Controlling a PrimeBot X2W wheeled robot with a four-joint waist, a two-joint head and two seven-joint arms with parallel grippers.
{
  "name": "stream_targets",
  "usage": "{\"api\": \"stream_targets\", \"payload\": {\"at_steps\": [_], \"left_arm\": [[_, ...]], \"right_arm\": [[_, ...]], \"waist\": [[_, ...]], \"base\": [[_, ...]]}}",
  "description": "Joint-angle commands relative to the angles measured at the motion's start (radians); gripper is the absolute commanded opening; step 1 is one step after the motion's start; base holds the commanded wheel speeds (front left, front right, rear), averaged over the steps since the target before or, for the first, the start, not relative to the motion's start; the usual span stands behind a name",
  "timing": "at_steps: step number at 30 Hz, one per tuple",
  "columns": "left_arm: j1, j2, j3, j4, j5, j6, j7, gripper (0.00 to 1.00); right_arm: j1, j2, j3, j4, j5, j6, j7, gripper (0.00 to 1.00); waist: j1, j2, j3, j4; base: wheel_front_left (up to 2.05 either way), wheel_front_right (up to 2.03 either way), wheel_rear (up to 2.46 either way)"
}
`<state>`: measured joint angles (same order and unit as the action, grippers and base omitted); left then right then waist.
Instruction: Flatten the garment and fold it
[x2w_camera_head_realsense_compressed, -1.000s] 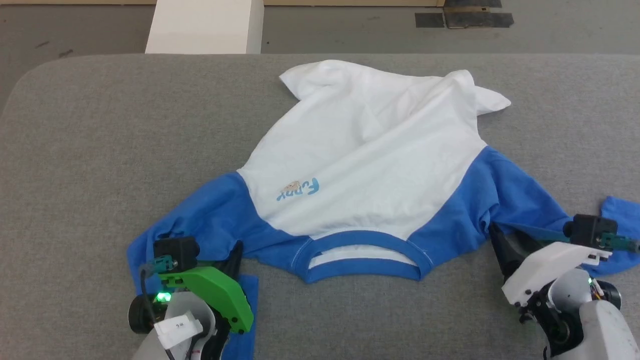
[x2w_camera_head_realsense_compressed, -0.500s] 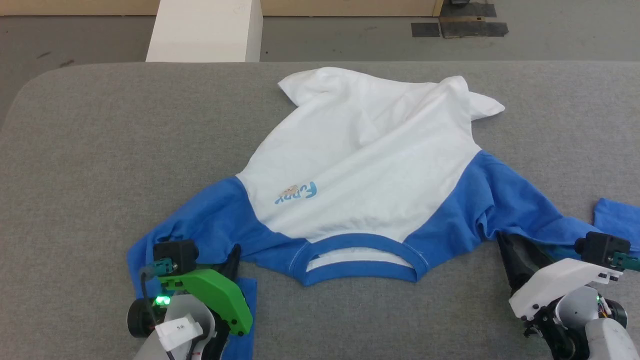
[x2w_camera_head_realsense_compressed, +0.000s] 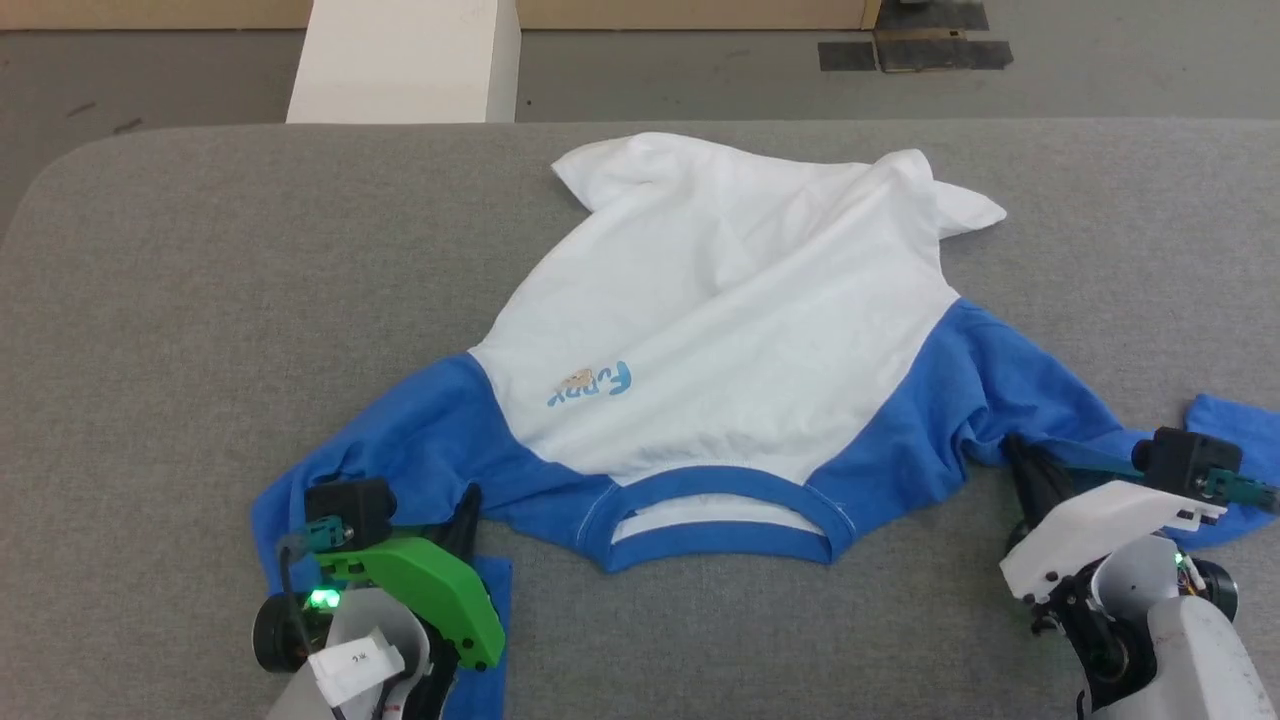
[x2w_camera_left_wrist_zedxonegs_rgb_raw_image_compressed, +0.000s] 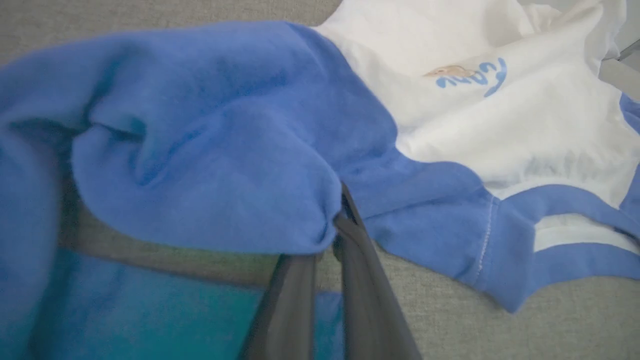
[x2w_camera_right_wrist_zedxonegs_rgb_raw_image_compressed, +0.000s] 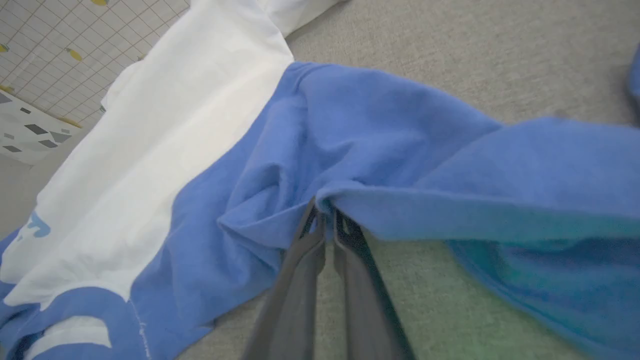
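Flattening step: left gripper (x2w_camera_left_wrist_zedxonegs_rgb_raw_image_compressed: 336, 225) and right gripper (x2w_camera_right_wrist_zedxonegs_rgb_raw_image_compressed: 325, 212) each pinch a sleeve of soft white-and-blue cloth shirt (x2w_camera_head_realsense_compressed: 740, 330); next likely an even outward tug.

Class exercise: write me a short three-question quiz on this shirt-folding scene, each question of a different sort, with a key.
1. True or false: the left hand is shut on blue cloth of the garment.
2. Which of these parts of the garment lies nearest the robot? A) the collar B) the white hem C) the printed mark
3. Fill the gap: the right hand pinches a fold of ___ cloth.
Key: 1 true; 2 A; 3 blue.
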<state>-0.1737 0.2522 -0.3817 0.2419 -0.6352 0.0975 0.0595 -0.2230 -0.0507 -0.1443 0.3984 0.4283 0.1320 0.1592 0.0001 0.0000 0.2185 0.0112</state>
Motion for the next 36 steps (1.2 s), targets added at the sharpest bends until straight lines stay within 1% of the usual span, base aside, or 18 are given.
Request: {"api": "stream_targets", "payload": {"at_steps": [1, 4, 5, 8, 9, 13, 15, 17, 20, 21, 23, 25, 28, 31, 33, 36], "left_arm": [[0.008, 0.008, 0.001, -0.005, 0.002, -0.003, -0.019, 0.00], [0.010, 0.015, 0.014, -0.037, -0.004, -0.015, -0.050, 0.00], [0.009, 0.016, 0.022, -0.060, -0.013, -0.023, -0.059, 0.00], [-0.005, 0.020, 0.059, -0.146, -0.066, -0.054, -0.068, 0.00], [-0.016, 0.028, 0.072, -0.180, -0.087, -0.067, -0.059, 0.00], [-0.098, 0.064, 0.104, -0.287, -0.155, -0.096, 0.028, 0.00], [-0.155, 0.079, 0.118, -0.318, -0.184, -0.103, 0.074, 0.00], [-0.241, 0.086, 0.139, -0.340, -0.222, -0.100, 0.127, 0.00], [-0.372, 0.099, 0.167, -0.338, -0.245, -0.081, 0.183, 0.00], [-0.425, 0.105, 0.179, -0.328, -0.243, -0.067, 0.197, 0.00], [-0.525, 0.125, 0.187, -0.303, -0.217, -0.050, 0.219, 0.00], [-0.622, 0.129, 0.197, -0.270, -0.206, -0.034, 0.229, 0.00], [-0.769, 0.158, 0.204, -0.205, -0.165, -0.027, 0.240, 0.00], [-0.888, 0.166, 0.210, -0.146, -0.131, -0.014, 0.228, 0.00], [-0.960, 0.168, 0.216, -0.115, -0.111, -0.003, 0.213, 0.00], [-1.066, 0.168, 0.239, -0.068, -0.091, 0.014, 0.173, 0.00]], "right_arm": [[0.009, 0.000, -0.003, -0.024, -0.011, -0.001, -0.012, 0.00], [0.028, 0.000, -0.014, -0.103, -0.030, -0.001, -0.010, 0.00], [0.034, 0.000, -0.022, -0.147, -0.043, -0.001, -0.001, 0.00], [0.041, 0.000, -0.041, -0.286, -0.082, -0.001, 0.061, 0.00], [0.038, 0.000, -0.048, -0.343, -0.104, -0.001, 0.097, 0.00], [-0.023, 0.000, -0.062, -0.528, -0.193, -0.001, 0.261, 0.00], [-0.082, 0.000, -0.058, -0.577, -0.223, -0.001, 0.332, 0.00], [-0.172, -0.021, -0.046, -0.600, -0.256, -0.001, 0.409, 0.00], [-0.317, -0.068, -0.025, -0.581, -0.284, -0.001, 0.484, 0.00], [-0.379, -0.087, -0.018, -0.562, -0.293, -0.001, 0.500, 0.00], [-0.493, -0.124, -0.003, -0.516, -0.312, -0.001, 0.521, 0.00], [-0.604, -0.149, 0.011, -0.460, -0.326, -0.001, 0.527, 0.00], [-0.774, -0.178, 0.030, -0.362, -0.356, -0.001, 0.513, 0.00], [-0.911, -0.186, 0.038, -0.267, -0.388, -0.001, 0.489, 0.00], [-0.999, -0.187, 0.033, -0.214, -0.412, -0.001, 0.457, 0.00], [-1.122, -0.169, 0.009, -0.154, -0.449, -0.001, 0.388, 0.00]], "waist": [[-0.0001, 0.0000, -0.013, -0.001], [-0.0001, 0.0000, -0.031, -0.004], [-0.0001, 0.0000, -0.038, -0.005], [-0.0001, 0.0000, -0.050, -0.007], [-0.0001, 0.0000, -0.051, -0.008], [-0.0001, 0.0000, -0.032, -0.010], [-0.0001, 0.0000, -0.014, -0.012], [-0.0001, 0.0000, 0.017, -0.017], [-0.0001, 0.0000, 0.071, -0.027], [-0.0001, 0.0000, 0.092, -0.032], [-0.0001, 0.0000, 0.135, -0.039], [-0.0001, 0.0000, 0.174, -0.046], [-0.0001, 0.0000, 0.237, -0.060], [-0.0001, 0.0000, 0.282, -0.066], [-0.0001, 0.0000, 0.307, -0.068], [-0.0001, 0.0000, 0.337, -0.068]], "base": [[0.00, 0.00, 0.00], [0.00, 0.00, 0.00], [0.00, 0.00, 0.00], [0.00, 0.00, 0.00], [0.00, 0.00, 0.00], [0.00, 0.00, 0.00], [0.00, 0.00, 0.00], [0.00, 0.00, 0.00], [0.00, 0.00, 0.00], [0.00, 0.00, 0.00], [0.00, 0.00, 0.00], [0.00, 0.00, 0.00], [0.00, 0.00, 0.00], [0.00, 0.00, 0.00], [0.00, 0.00, 0.00], [0.00, 0.00, 0.00]]}}
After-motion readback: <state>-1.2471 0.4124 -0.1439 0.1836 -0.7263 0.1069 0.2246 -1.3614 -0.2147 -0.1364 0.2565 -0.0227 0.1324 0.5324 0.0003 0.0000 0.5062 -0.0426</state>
